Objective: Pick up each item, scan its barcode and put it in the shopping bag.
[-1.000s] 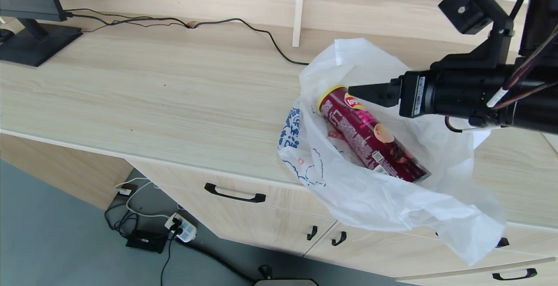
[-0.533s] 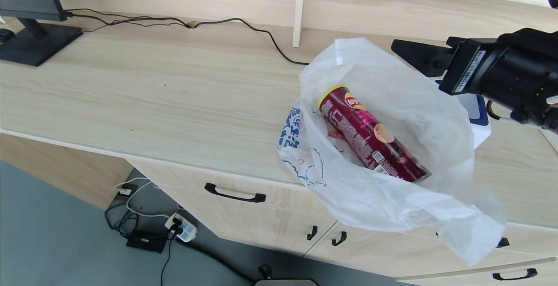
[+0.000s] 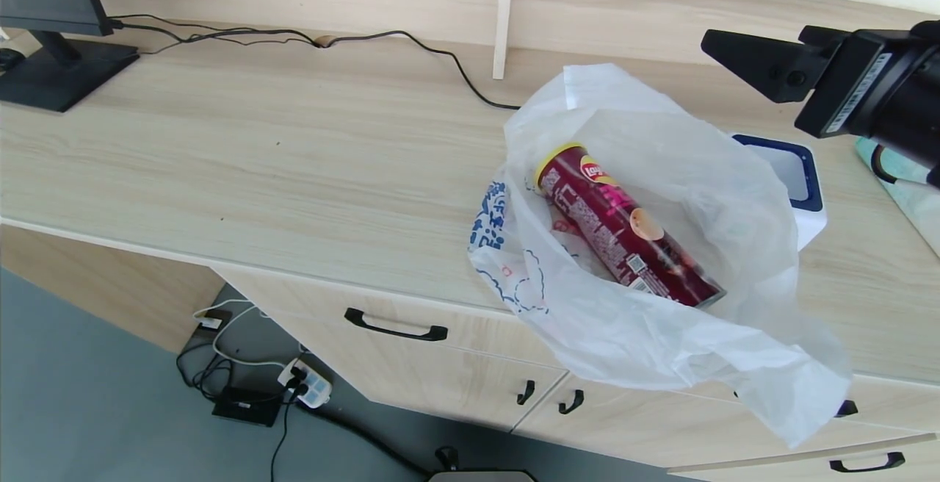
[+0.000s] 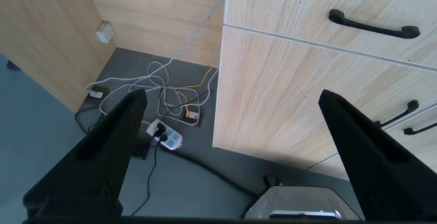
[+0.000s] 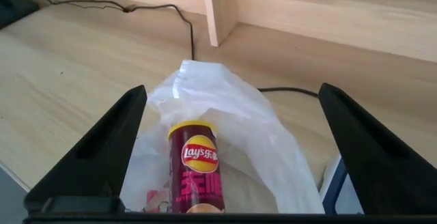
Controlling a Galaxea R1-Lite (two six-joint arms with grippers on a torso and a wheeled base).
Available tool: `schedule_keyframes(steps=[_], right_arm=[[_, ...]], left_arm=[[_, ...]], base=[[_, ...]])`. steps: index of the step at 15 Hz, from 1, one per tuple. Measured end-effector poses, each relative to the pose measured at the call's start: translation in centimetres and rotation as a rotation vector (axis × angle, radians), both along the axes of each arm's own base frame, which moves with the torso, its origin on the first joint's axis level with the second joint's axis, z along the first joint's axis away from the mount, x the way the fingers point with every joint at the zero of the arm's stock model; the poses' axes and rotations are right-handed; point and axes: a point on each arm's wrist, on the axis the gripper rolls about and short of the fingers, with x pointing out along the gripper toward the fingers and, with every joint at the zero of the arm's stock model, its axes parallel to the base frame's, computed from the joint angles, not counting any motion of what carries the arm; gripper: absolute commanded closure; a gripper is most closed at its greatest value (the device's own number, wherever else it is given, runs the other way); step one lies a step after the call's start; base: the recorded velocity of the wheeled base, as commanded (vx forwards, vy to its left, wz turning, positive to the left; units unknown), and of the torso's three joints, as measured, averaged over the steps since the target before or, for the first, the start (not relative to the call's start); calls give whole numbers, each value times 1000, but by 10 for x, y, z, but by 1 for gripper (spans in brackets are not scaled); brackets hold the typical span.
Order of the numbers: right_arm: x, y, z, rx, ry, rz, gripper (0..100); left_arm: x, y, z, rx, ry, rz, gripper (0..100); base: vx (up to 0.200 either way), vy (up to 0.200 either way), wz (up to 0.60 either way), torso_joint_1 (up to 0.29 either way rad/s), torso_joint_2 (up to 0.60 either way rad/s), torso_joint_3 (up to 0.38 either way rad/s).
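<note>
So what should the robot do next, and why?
Probably move the right tool over to the teal item at the counter's right edge: the chips can already lies in the shopping bag, and that tool is open and empty.

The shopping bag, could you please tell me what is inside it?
A dark red chip can lies on its side inside the shopping bag. Anything beneath the can is covered.

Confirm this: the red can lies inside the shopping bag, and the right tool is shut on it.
Not quite. The red can lies inside the shopping bag, but the right tool is open and clear of it, as the right wrist view shows.
</note>
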Motion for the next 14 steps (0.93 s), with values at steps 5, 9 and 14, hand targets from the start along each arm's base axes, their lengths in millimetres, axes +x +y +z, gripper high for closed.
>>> schedule_keyframes(steps=[5,9,14], right_arm=[[-2,-1,-6,31,-7,4,0],[-3,-2,-7,104,-19,26,0],[-19,-4,-11,90,-26,92,0]], left_arm=[[0,0,0,0,-1,-1,0],[0,0,0,1,0,0,0],[0,0,0,1,1,-1,0]], base=[[0,0,-600,2,5,3],[0,0,-300,0,0,2],[0,0,0,0,0,0]])
